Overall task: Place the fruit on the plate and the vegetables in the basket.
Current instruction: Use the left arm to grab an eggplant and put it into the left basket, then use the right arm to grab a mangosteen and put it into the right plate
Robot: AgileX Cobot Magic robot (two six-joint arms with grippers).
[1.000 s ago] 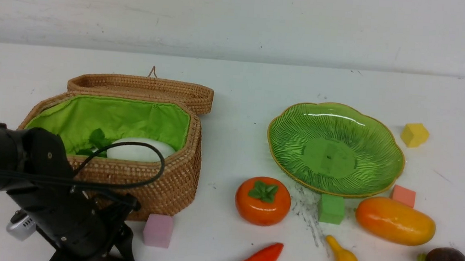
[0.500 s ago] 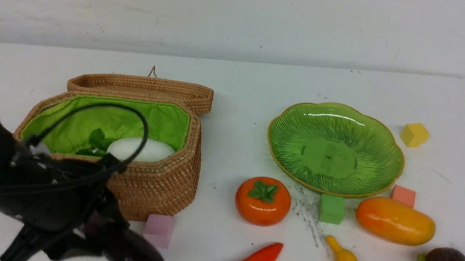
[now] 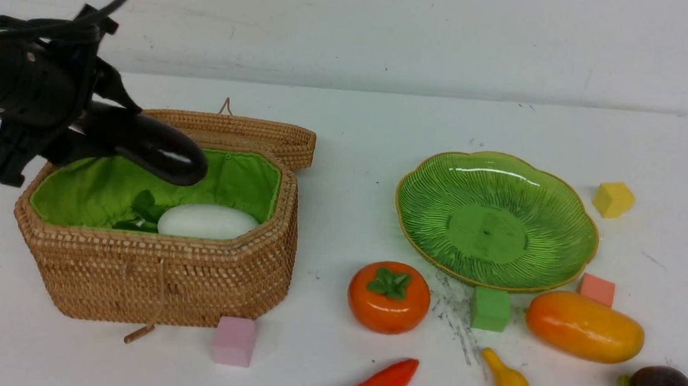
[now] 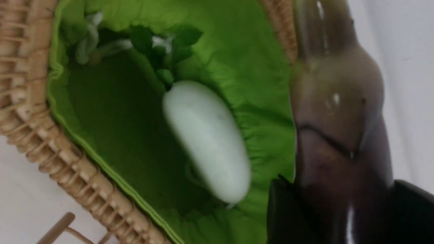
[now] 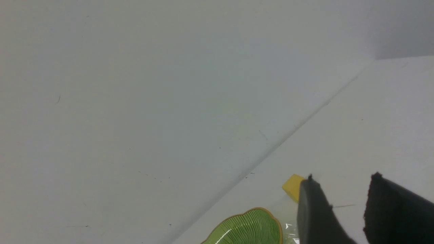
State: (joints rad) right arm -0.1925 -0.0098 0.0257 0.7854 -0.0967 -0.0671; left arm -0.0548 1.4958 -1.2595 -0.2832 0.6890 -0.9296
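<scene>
Gripping the dark purple eggplant (image 3: pixel 153 146) near its stem end, your left tool (image 3: pixel 82 129) has its jaws fairly wide around it, holding it tilted above the open basket (image 3: pixel 162 277), with the white radish (image 3: pixel 207 221) lying inside. The eggplant looks glossy, stiff and probably light, so likely slippery; a hold across its narrower neck seems safest. Your right tool (image 5: pixel 346 210) is partly open and empty, above the desk (image 3: pixel 352 157) near the green plate (image 3: pixel 561 202), which holds no fruit.
</scene>
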